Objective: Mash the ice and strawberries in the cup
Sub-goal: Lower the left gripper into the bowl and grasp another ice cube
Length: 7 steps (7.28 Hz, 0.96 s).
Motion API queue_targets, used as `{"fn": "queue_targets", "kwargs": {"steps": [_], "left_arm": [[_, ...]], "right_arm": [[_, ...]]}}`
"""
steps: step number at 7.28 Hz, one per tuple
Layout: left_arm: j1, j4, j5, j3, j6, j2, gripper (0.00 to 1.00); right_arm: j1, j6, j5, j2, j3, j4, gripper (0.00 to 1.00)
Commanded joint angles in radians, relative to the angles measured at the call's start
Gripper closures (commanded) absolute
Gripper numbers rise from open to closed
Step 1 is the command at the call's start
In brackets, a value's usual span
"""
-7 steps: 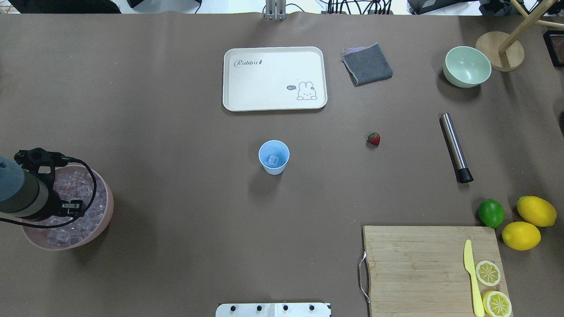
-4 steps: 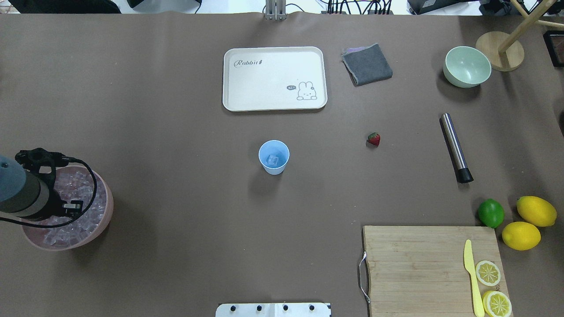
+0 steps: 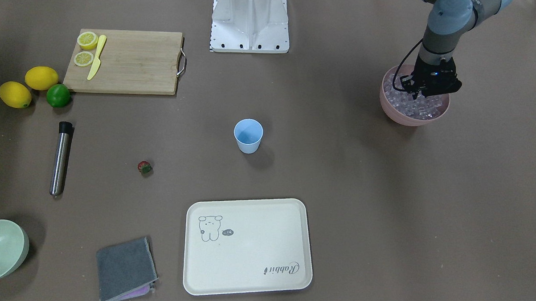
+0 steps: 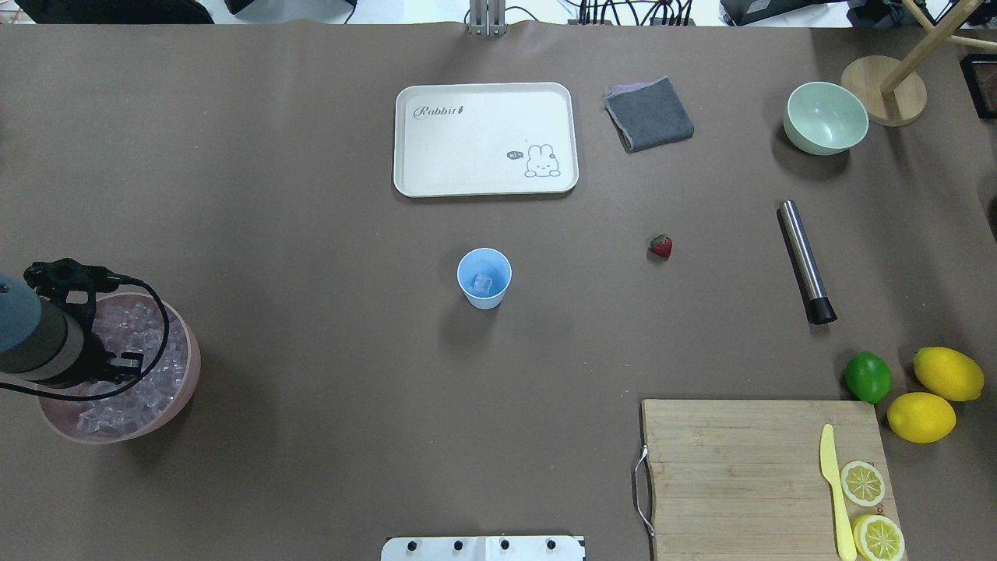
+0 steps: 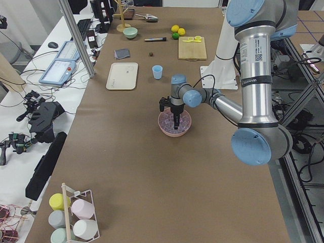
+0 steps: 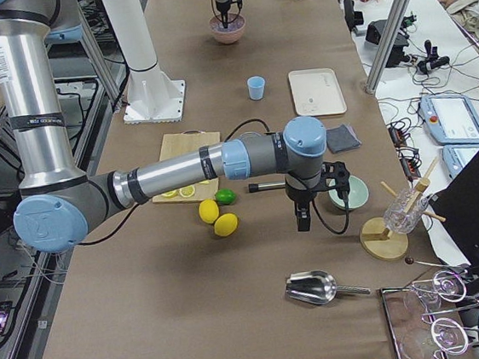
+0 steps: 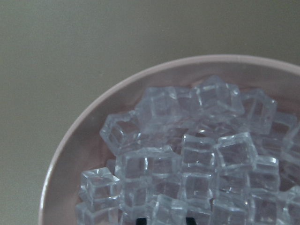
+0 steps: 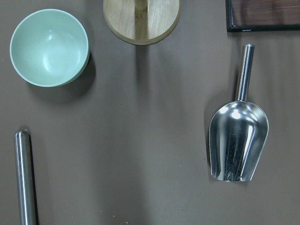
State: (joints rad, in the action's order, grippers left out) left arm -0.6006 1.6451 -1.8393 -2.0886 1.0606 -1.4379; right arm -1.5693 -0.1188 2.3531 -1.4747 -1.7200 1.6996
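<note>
The light blue cup [image 4: 484, 278] stands upright mid-table with one ice cube [image 4: 483, 284] inside. A pile of ice [image 7: 197, 159] fills the pink bowl [image 4: 187, 382] at the table's left end. My left gripper [image 3: 419, 95] points down into that bowl, closing, its two dark fingertips just showing among the top cubes in the left wrist view. The small red strawberry [image 4: 660, 246] lies on the table right of the cup. My right gripper [image 6: 302, 220] hangs above the table near the pale green bowl [image 6: 346, 192]; I cannot tell whether it is open or shut.
A steel muddler [image 4: 806, 261] lies right of the strawberry. A metal scoop [image 8: 239, 140] and a wooden stand base [image 8: 140, 18] sit beyond the green bowl. A white tray [image 4: 405, 140], grey cloth [image 4: 649, 113], cutting board [image 4: 740, 467], lime [image 4: 868, 377] and lemons [image 4: 948, 373] are also here.
My left arm has sunk a little lower into the pink bowl and shifted slightly left, its gripper closing. Nothing else moved.
</note>
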Motion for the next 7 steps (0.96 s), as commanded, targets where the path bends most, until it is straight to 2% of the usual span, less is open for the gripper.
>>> {"fn": "queue_targets", "kwargs": {"steps": [1, 2, 4, 5, 6, 7], "left_arm": [[-0.037, -0.001, -0.002, -0.022, -0.037, 0.007, 0.93], [-0.082, -0.010, -0.003, -0.053, -0.071, 0.008, 0.99], [-0.154, -0.141, -0.009, -0.192, -0.129, 0.004, 1.00], [-0.169, -0.161, -0.012, -0.249, -0.128, -0.012, 1.00], [-0.176, -0.160, -0.012, -0.261, -0.114, -0.076, 1.00], [-0.176, -0.162, -0.015, -0.249, -0.107, -0.181, 1.00]], "right_arm": [[0.000, -0.001, 0.002, 0.001, -0.004, 0.000, 0.00], [0.000, -0.001, 0.002, 0.001, -0.004, 0.000, 0.00], [0.002, -0.002, 0.005, 0.002, -0.004, 0.000, 0.00], [0.008, -0.002, 0.005, 0.005, -0.003, 0.000, 0.00], [0.011, -0.008, 0.005, 0.007, -0.003, 0.000, 0.00], [0.012, -0.013, 0.005, 0.008, -0.003, 0.000, 0.00]]}}
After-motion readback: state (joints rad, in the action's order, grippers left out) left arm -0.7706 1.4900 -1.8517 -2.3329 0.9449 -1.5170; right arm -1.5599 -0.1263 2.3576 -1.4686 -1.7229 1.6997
